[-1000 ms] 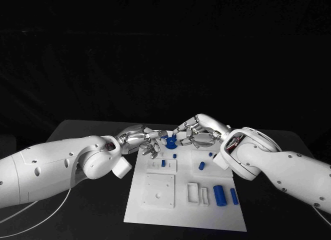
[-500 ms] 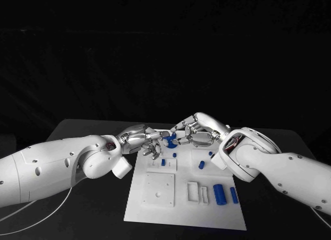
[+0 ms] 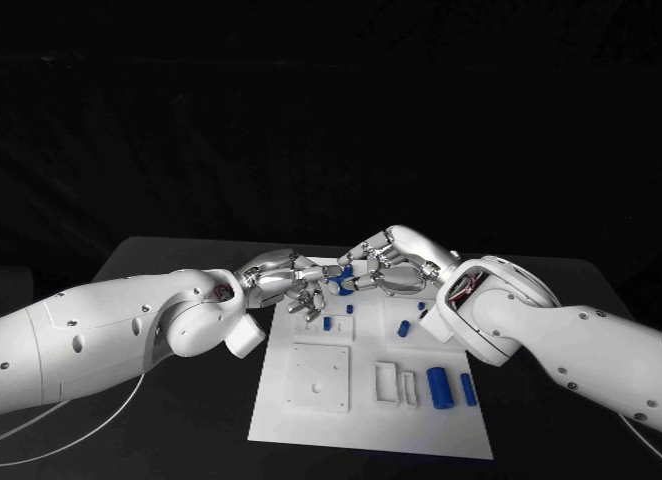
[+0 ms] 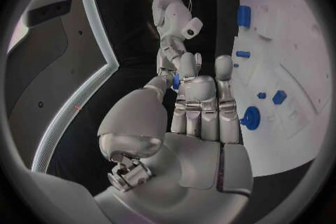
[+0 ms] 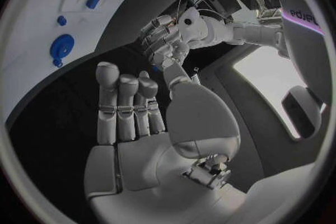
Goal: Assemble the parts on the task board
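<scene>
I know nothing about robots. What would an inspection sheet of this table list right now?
Surface: black table bearing the white task board.
Job's things: blue parts lie on the board; a small blue part sits between the two hands at its far end.
Clutter: nothing seen.
Hands: left hand and right hand meet around that part; which one grips it is unclear.
Cables: a pale cable under the left arm.
Surroundings: dark backdrop.
</scene>
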{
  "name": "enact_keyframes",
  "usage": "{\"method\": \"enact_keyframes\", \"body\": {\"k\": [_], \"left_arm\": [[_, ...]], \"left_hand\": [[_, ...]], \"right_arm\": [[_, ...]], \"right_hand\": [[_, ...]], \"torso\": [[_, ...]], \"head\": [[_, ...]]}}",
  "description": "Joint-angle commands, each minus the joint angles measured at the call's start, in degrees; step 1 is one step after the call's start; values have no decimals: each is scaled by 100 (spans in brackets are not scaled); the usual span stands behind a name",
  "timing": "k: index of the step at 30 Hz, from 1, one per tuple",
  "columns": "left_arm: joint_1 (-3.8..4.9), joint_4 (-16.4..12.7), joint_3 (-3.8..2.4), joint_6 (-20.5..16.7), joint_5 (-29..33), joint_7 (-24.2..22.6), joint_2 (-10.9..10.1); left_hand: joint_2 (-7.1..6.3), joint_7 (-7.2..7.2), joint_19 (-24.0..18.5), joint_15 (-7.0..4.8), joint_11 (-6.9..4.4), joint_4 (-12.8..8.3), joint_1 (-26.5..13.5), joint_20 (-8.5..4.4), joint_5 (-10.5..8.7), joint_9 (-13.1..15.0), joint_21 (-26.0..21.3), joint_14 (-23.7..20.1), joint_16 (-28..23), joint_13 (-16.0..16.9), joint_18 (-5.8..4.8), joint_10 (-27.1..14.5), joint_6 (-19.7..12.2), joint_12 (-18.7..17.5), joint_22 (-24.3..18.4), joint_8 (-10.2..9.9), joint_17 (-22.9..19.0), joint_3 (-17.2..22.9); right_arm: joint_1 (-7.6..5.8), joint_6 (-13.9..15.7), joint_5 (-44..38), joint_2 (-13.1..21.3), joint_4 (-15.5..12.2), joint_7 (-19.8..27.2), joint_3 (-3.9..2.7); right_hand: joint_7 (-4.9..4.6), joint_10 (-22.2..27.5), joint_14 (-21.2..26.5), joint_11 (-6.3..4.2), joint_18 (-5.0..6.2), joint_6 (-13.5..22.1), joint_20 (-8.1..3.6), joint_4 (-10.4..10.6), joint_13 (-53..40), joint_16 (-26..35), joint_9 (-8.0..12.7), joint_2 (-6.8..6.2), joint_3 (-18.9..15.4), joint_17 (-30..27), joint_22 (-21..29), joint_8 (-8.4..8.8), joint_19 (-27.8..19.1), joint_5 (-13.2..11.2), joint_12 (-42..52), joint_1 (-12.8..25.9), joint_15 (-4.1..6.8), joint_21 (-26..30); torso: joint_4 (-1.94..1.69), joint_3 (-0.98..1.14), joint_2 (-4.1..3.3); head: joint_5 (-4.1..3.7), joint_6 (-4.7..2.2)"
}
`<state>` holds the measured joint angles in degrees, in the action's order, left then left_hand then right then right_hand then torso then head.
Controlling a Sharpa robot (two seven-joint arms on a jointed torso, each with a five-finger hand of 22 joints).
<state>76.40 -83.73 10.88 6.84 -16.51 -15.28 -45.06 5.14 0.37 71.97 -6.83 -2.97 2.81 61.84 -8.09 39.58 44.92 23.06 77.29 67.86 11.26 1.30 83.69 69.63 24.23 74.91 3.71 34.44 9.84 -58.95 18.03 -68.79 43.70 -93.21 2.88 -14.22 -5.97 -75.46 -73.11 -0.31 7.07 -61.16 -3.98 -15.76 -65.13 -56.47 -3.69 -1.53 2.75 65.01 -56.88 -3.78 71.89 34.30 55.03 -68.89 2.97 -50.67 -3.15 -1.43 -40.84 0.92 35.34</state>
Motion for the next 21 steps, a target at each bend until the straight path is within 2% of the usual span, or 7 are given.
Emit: {"method": "enact_keyframes", "body": {"k": [1,4,5,6,7,10,21], "left_arm": [[-2,-14,-5,39,-129,-56,14],[-2,-13,-5,21,-145,-32,15],[-2,-13,-5,20,-150,-20,16],[-2,-13,-5,21,-153,-14,17],[-2,-13,-5,21,-158,-5,17],[-2,-12,-5,25,-174,14,19],[-2,-9,-5,85,-198,57,23]], "left_hand": [[42,-4,-32,-10,-24,-783,19,8,7,5,15,-24,16,9,-48,218,-31,17,119,27,-5,790],[49,0,-33,-9,-24,-761,26,9,-30,22,34,-26,36,23,-46,213,-51,31,119,20,-25,787],[111,3,-34,-6,-22,-718,24,13,-324,23,33,-28,33,25,-49,210,-85,31,116,14,-34,773],[127,9,-38,-2,-18,-711,33,15,-383,28,30,-31,30,25,-51,200,-102,28,113,17,-40,768],[139,12,-38,2,-16,-699,55,19,-401,48,27,-32,29,30,-49,189,-124,28,113,26,-57,751],[139,12,-40,4,-18,-697,66,21,-406,54,26,-34,32,33,-49,184,-129,29,114,26,-63,746],[128,10,-37,3,-21,-702,94,23,-405,73,31,-35,58,46,-45,180,-125,44,116,27,-78,732]], "right_arm": [[10,-114,117,16,-19,83,-1],[12,-124,143,16,-23,91,-1],[12,-133,150,17,-24,94,-1],[12,-139,153,17,-24,96,-1],[13,-148,157,18,-24,99,-1],[14,-172,167,19,-25,107,-1],[15,-211,174,12,-18,106,-1]], "right_hand": [[10,-59,-57,1,22,-54,-1,0,-25,-46,-1,-3,56,16,-82,23,57,82,49,66,6,56],[11,-61,-62,-3,19,-60,-4,1,-38,-57,-1,-14,76,28,-132,23,75,240,57,89,9,66],[12,-70,-72,-7,18,-62,-8,-1,-48,-69,-1,-19,99,37,-155,23,85,337,69,103,13,61],[12,-71,-78,-7,16,-63,-9,-4,-51,-79,-1,-23,113,45,-169,23,92,375,71,108,14,55],[15,-78,-84,-10,14,-70,-13,-9,-68,-92,-1,-42,161,57,-204,23,104,488,88,127,18,48],[12,-99,-107,-21,8,-92,-20,-11,-104,-132,0,-69,265,93,-283,26,130,610,125,163,23,29],[38,-148,-142,-30,-3,-178,-27,10,-194,-187,-1,-91,522,166,-535,22,192,567,191,223,33,47]], "torso": [[2,1,1],[3,2,1],[3,3,1],[3,3,1],[5,2,1],[7,2,2],[4,0,0]], "head": [[5,6],[20,-1],[20,-2],[20,-2],[20,-1],[18,10],[9,20]]}}
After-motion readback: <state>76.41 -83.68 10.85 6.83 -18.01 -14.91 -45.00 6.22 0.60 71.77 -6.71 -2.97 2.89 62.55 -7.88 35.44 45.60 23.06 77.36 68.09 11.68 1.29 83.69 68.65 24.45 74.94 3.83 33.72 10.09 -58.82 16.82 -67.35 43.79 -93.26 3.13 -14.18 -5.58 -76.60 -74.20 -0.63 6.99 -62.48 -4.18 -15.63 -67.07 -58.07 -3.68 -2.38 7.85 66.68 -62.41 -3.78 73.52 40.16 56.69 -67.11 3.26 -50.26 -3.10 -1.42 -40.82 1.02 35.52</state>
